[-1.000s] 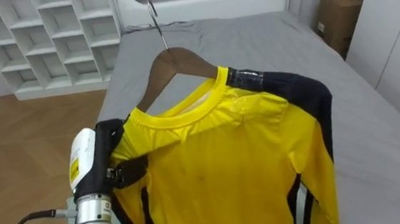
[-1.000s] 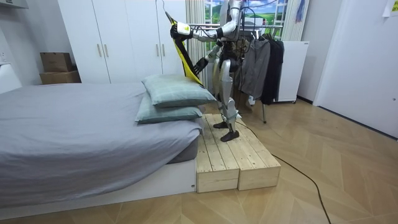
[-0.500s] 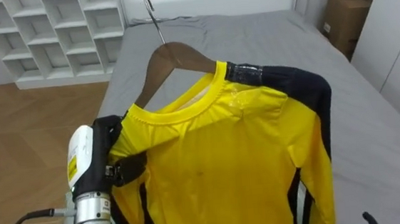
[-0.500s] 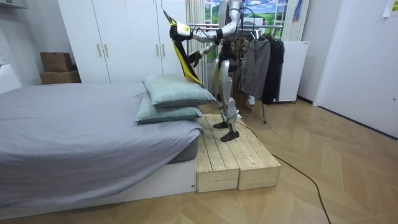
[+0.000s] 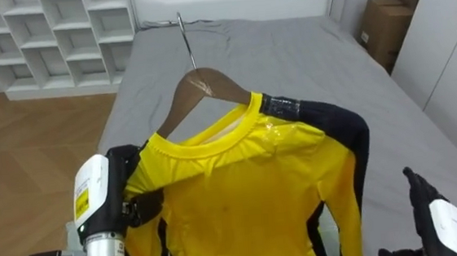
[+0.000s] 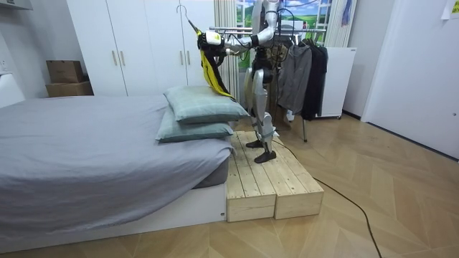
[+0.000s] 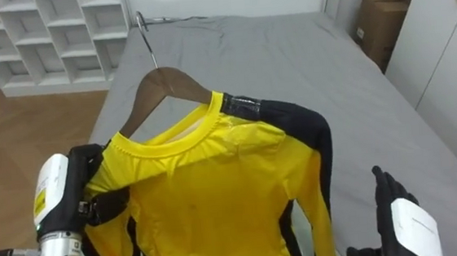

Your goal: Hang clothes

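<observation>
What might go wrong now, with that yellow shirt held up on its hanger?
The yellow shirt sits lopsided on the wooden hanger: one arm of it sits lower than the other, so the shirt may slip off. The left hand pinches cloth at that shoulder; a tug might pull it free, and the open right hand holds nothing. The robot stands on a raised wooden platform by the bed; a misstep could make it stumble.

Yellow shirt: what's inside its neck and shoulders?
A wooden hanger: its hook and upper arms stick out above the collar of the shirt; both arm ends are hidden under the shoulders.
</observation>
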Robot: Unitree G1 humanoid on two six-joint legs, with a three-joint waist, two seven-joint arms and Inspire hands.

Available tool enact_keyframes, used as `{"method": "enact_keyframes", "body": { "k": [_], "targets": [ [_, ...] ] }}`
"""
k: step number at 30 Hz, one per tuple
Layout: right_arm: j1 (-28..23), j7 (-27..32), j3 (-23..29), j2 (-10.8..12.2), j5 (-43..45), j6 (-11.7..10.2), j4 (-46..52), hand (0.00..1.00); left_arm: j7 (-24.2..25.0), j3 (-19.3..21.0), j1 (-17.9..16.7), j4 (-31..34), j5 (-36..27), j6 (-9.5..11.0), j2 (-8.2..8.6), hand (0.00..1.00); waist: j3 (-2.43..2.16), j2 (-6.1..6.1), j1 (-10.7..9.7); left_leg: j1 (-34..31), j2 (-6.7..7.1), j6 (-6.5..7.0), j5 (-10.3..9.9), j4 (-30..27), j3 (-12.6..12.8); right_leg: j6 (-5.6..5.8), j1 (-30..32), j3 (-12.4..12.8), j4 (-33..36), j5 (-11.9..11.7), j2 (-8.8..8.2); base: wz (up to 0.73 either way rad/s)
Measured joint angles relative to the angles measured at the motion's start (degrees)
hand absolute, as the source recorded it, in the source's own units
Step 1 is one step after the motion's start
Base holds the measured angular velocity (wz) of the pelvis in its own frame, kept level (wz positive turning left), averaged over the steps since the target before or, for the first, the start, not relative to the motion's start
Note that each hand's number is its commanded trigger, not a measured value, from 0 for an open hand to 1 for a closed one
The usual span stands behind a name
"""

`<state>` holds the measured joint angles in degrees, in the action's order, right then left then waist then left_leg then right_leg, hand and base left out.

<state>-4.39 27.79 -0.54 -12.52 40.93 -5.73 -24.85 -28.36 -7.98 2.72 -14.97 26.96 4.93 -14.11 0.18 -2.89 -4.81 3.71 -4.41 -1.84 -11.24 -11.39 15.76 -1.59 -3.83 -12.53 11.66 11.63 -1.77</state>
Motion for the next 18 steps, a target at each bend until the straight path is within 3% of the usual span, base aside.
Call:
{"method": "enact_keyframes", "body": {
  "k": [2, 7, 11, 18],
  "targets": [
    [0.0, -0.1, 0.1, -0.2, 4.6, 0.9, 4.2, 0.0, 0.7, 0.0, -0.1, 0.0, 0.1, -1.4, 0.01, 1.0, -0.01, 0.01, -0.5, -0.4, 0.05, 0.0, 0.0, 0.0, -0.1, 0.05, 0.2, 0.2, 0.0, 0.0, -0.03, 0.02],
    [0.0, 0.5, 0.0, -0.8, 12.0, 0.8, 12.6, 0.0, 2.2, -0.2, -0.3, 0.5, 0.2, -2.5, 0.45, 1.0, -0.02, 0.2, -0.9, -0.2, 0.08, 0.0, 0.0, 0.0, 0.1, 0.08, 0.0, 0.9, -0.1, -0.1, 0.09, -0.04],
    [-0.1, 1.3, 0.0, -0.9, 15.6, 0.9, 15.1, 0.0, 3.1, -0.2, -0.3, 1.5, 0.3, -2.7, 0.82, 1.0, -0.25, 0.6, -1.0, 0.1, 0.05, 0.01, 0.0, 0.0, 0.7, 0.08, 0.1, 1.5, 0.0, -0.1, 0.13, -0.09],
    [0.2, 1.5, -0.6, -2.5, 15.7, 0.8, 19.6, 0.0, 4.1, -0.3, -0.3, 1.6, 1.4, -2.7, 0.89, 1.0, -0.27, 0.57, -0.7, 1.0, 0.07, 0.0, 0.0, 0.6, 0.8, 0.09, 0.0, 2.8, 0.0, -0.1, 0.33, -0.1]
  ]
}}
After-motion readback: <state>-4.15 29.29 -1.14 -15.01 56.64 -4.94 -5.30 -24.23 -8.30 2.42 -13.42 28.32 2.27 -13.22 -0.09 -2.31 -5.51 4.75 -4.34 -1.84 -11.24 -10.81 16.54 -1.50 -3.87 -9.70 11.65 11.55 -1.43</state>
